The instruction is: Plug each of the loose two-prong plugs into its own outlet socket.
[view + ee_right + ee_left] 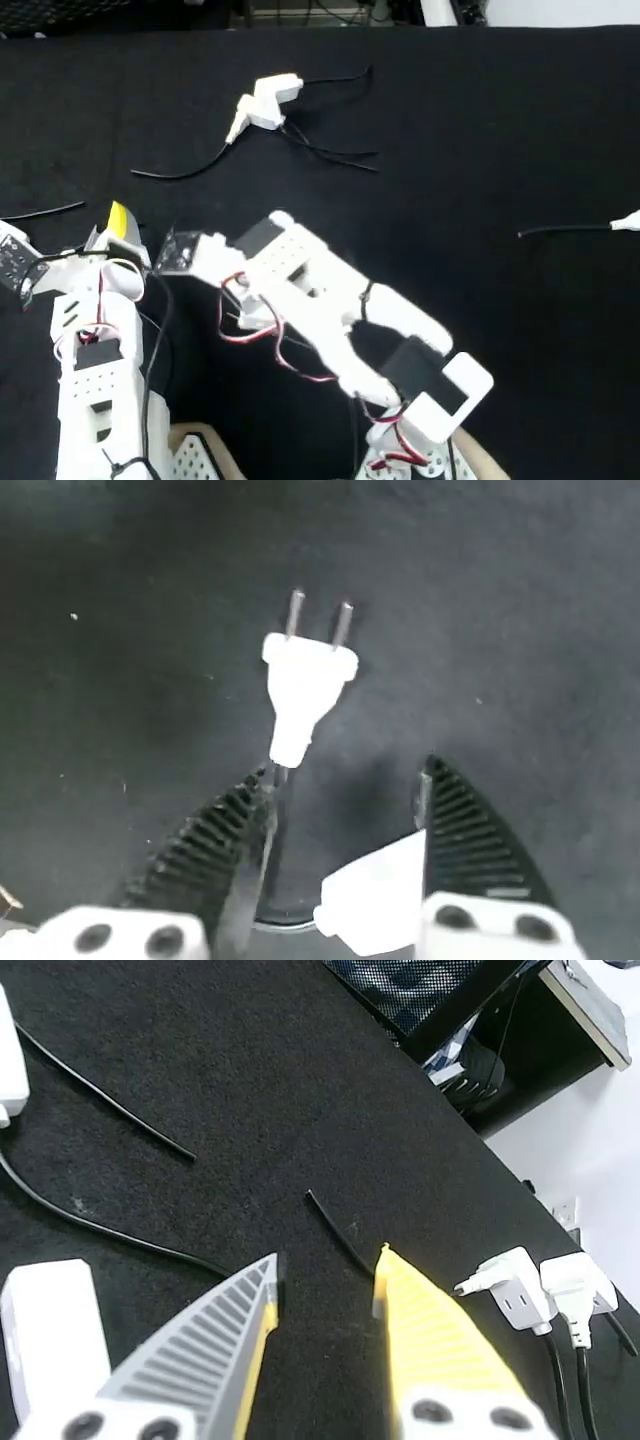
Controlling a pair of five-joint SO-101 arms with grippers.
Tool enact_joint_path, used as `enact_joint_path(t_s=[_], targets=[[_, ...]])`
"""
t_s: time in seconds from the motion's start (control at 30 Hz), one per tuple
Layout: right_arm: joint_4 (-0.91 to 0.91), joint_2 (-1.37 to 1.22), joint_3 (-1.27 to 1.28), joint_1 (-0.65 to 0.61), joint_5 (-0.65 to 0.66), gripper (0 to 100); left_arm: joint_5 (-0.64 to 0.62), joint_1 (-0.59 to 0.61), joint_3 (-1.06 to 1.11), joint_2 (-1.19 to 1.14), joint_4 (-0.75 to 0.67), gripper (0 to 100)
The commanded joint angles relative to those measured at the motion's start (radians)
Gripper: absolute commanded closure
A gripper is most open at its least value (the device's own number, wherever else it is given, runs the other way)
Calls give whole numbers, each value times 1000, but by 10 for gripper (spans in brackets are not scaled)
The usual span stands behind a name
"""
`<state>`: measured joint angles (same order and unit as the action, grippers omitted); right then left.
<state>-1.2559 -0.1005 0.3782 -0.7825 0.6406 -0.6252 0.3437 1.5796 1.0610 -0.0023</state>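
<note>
Two-prong plug (303,680): lying flat on the matte black bench (520,600), white moulded body tapering to a narrow neck, two bare metal pins pointing away. Hovering just behind it with the right end effector (346,770), ribbed fingers (215,850) partly open, gripping nothing; apparently lining up the pick, next needing to be closing squarely across the body.

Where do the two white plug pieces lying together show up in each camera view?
High view: white plug pieces at top centre, cords trailing right.
Left wrist view: past the yellow finger's tip.
Right wrist view: a different, single plug instead.
Shared landmark: the black table cover.
</note>
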Motion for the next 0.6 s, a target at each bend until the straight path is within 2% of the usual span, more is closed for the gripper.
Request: enact_joint_path(t_s=[0.0, 0.27, 0.37, 0.57], targets=[[41, 5, -1, -75, -9, 797, -2, -1, -38, 15, -20, 837], [120, -4, 16, -97, -132, 797, -5, 31, -38, 15, -18, 837], [173, -25, 42, -121, -178, 797, -6, 102, -36, 15, -18, 837], [172, 7, 51, -120, -184, 797, -2, 272, -25, 15, 26, 837]])
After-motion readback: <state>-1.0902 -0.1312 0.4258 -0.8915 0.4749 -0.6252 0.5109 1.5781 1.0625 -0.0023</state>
